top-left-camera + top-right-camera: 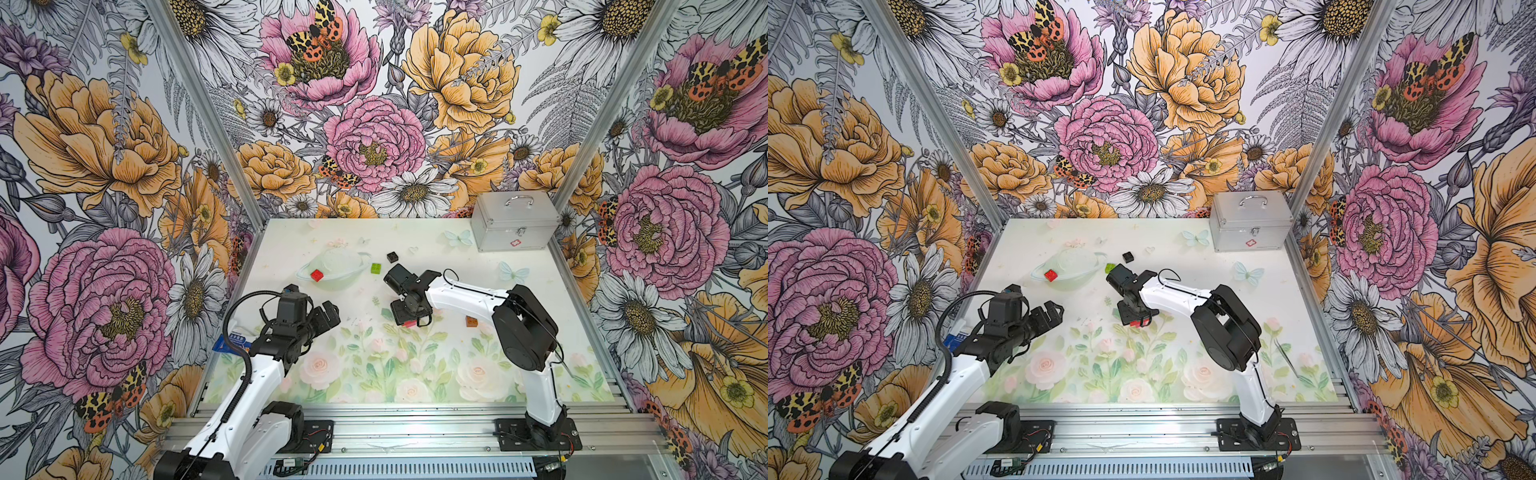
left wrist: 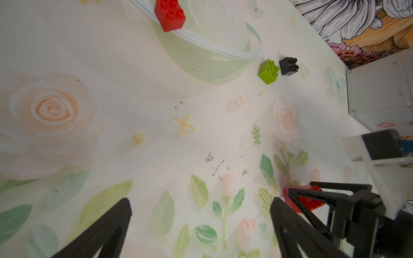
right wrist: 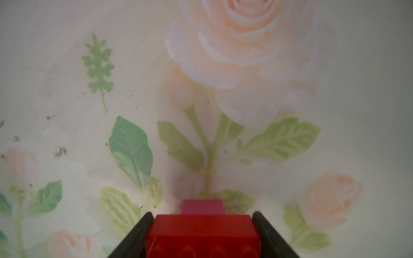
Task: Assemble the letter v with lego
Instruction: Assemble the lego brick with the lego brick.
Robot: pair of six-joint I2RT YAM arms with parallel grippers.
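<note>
We judge the long red brick [image 3: 201, 236] is being seated on the pink brick [image 3: 202, 207], mid-table.
Our right gripper [image 3: 203, 217] clamps the red one's sides, with the pink touching it, low over the mat. We should press straight down, level, no twist. Our left gripper [image 2: 200, 202] hangs wide and empty to the left. The brown brick [image 1: 471, 321] lies just right, with green brick [image 1: 376, 268], black brick [image 1: 391, 257] and square red brick [image 1: 316, 274] farther back.
</note>
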